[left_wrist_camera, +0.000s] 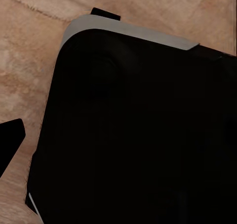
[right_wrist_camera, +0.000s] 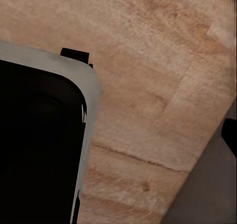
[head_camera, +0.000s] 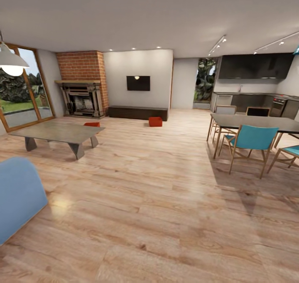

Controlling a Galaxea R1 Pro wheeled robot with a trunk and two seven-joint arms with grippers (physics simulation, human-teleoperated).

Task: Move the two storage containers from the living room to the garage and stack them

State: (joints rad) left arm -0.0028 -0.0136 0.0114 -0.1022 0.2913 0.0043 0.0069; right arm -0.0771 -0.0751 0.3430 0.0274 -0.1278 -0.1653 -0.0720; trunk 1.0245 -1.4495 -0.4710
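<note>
Where wood floor [head_camera: 158, 200] meets far wall — two storage containers [head_camera: 155, 121] [head_camera: 91, 124].

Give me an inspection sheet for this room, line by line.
Surface: light wood-plank floor.
Job's things: one red bin on the floor before the dark TV bench; second bin behind the coffee table, partly hidden.
Clutter: nothing seen.
Claws: wrist views show dark robot body over planks; open or shut cannot be told.
Cables: nothing seen.
Surroundings: brick fireplace, wall TV, glass doors, dining table with teal chairs, kitchen, blue sofa.
</note>
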